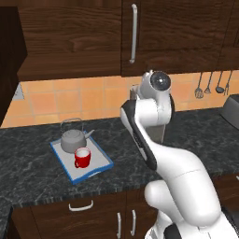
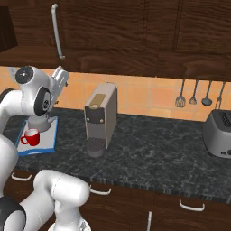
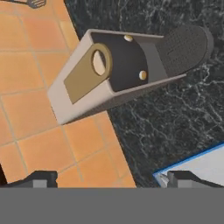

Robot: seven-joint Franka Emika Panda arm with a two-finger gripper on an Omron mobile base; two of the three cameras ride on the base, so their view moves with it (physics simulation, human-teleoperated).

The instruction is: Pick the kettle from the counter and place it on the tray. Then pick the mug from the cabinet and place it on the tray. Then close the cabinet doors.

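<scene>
Red mug (image 1: 82, 158) sits on the tray (image 1: 101, 169), well below the open, empty claw (image 3: 107, 178).

No readable text, label, brand or number appeared anywhere; the coffee machine (image 2: 101, 118) bore only a blank gold plate

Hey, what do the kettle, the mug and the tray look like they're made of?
Kettle: probably metal, with a dull grey sheen and a thin wire handle.
Mug: perhaps glazed ceramic, bright red outside, white inside.
Tray: unclear, maybe plastic; flat matte grey surface, raised blue rim.
</scene>
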